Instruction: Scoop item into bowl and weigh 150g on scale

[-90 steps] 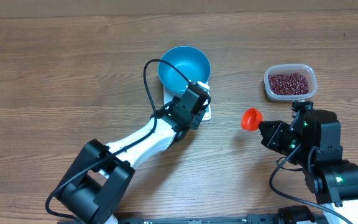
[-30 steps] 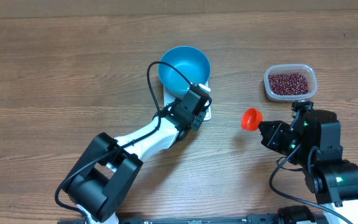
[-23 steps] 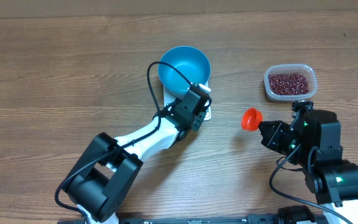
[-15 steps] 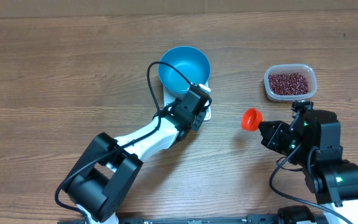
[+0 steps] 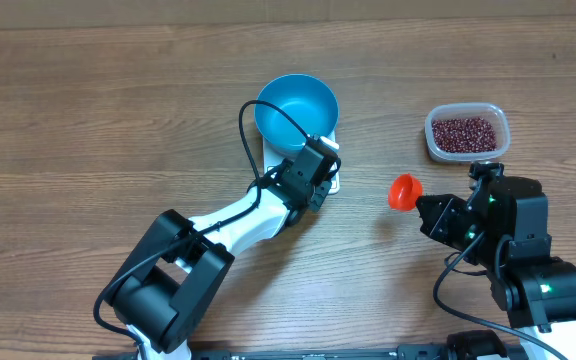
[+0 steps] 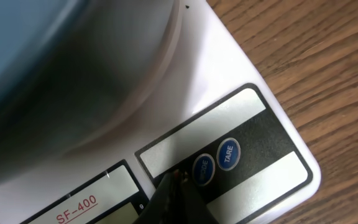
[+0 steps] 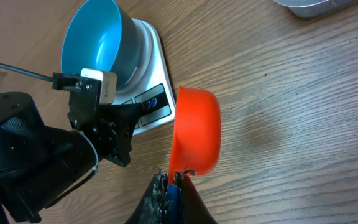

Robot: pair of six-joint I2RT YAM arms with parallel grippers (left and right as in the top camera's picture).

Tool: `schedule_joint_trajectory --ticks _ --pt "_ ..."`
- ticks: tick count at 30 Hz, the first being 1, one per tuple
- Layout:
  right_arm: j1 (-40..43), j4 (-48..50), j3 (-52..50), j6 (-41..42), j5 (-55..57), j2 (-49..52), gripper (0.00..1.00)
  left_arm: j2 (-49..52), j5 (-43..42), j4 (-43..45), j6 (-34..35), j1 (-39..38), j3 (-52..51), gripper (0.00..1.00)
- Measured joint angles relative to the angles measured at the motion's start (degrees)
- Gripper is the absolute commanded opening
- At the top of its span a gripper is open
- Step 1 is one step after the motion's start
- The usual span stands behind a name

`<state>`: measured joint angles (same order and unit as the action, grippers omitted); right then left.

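Left arm (image 5: 238, 215) crosses the tabletop (image 5: 88, 120) diagonally; its fingers (image 6: 179, 202) sit over the scale (image 6: 253, 81) buttons, blocking the bowl (image 5: 296, 108) from the near side. Bowl open from above. Bare wood between scale and orange scoop (image 5: 403, 191). Tub (image 5: 430, 140) top unobstructed.

Brown wood-grain table (image 5: 88, 120) under soft, even light.

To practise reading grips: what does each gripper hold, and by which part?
The right gripper pinches the orange scoop by its handle. The left gripper holds nothing; its shut tips are at the scale's buttons.
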<state>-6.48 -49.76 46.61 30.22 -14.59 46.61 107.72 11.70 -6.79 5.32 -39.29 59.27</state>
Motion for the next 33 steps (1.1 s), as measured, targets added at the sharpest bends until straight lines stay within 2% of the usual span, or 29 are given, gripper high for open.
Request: schedule_joint_trajectory --ticks 33 --pt "0.0 0.0 0.0 0.0 0.0 0.0 0.04 0.5 0.1 1.5 -1.1 0.0 0.0 0.04"
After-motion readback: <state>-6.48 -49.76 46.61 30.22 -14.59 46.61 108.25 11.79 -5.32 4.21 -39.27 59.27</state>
